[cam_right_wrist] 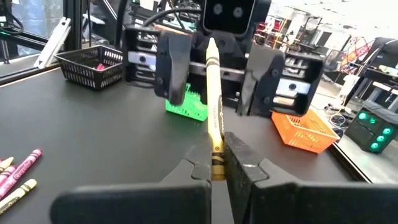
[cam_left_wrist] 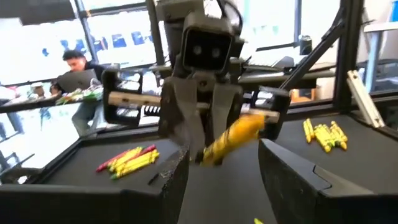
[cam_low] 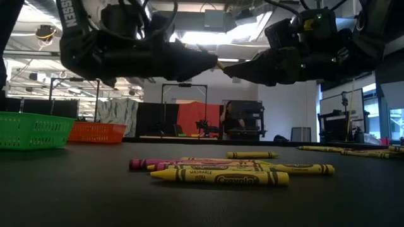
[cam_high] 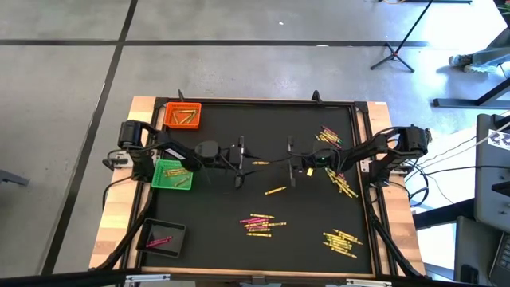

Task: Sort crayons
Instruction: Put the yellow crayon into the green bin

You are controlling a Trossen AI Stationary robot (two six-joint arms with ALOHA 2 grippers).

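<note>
Crayon (cam_right_wrist: 213, 118), yellow-gold, is pinched at its lower end between the closed fingers of my right gripper (cam_right_wrist: 216, 163), held above mid-table and pointing toward my left gripper (cam_right_wrist: 214, 71). That one faces it with fingers spread wide and empty — a handover appears to be the step in hand. To do it well, I should advance the free end squarely between the left fingers (cam_right_wrist: 173, 65), close them on the shaft, and release the right only once that grip is firm. Loose crayons (cam_high: 260, 224) lie scattered on the black table (cam_high: 215, 207); green tray (cam_high: 171, 175) and orange tray (cam_high: 182, 115) wait on the left side.
</note>
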